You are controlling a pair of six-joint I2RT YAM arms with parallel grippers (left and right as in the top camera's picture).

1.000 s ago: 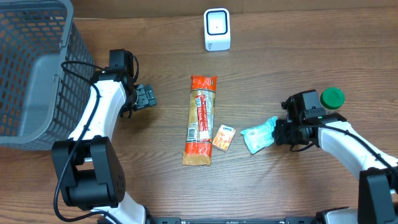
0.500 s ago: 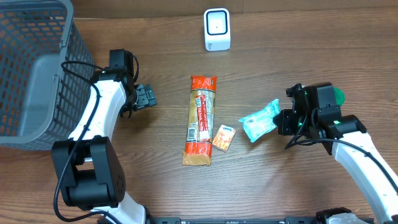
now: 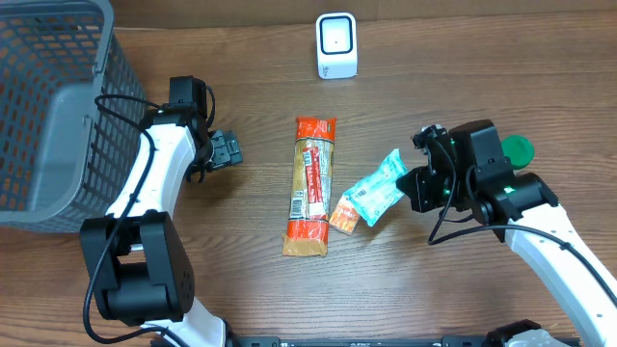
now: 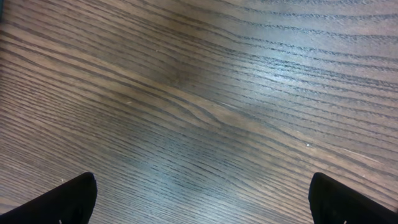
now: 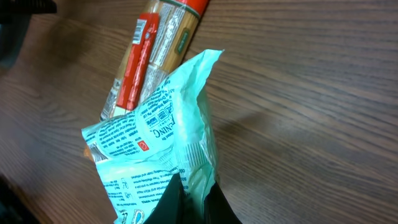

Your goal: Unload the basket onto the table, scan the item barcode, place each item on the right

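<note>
Leftmost, a grey mesh basket (image 3: 39,106) fills the far-left corner of the worktop (image 3: 463,77), its wall close beside the left arm. Just right of it, the left hand (image 3: 228,149) is over bare wood with its 2 fingers (image 4: 68,199) spread wide, released and holding nothing. A band of open wood separates it from the middle items. At centre a long orange snack pack (image 3: 312,188) lies flat, its long axis running nearly top to bottom of the overhead view. A small orange box (image 3: 345,214) sits just beside its lower right edge. Well apart, near the top edge, stands a white scanner (image 3: 336,45) with bare wood on both sides. The teal packet (image 3: 376,190) is pinched at its right end by the clenched right hand (image 3: 413,188). Its long axis slants from lower left to upper right, and its lower-left end overlaps the small box from above; whether they touch I cannot tell. Printed text faces the right wrist camera. A green cap (image 3: 519,149) shows just beyond the right arm.
</note>
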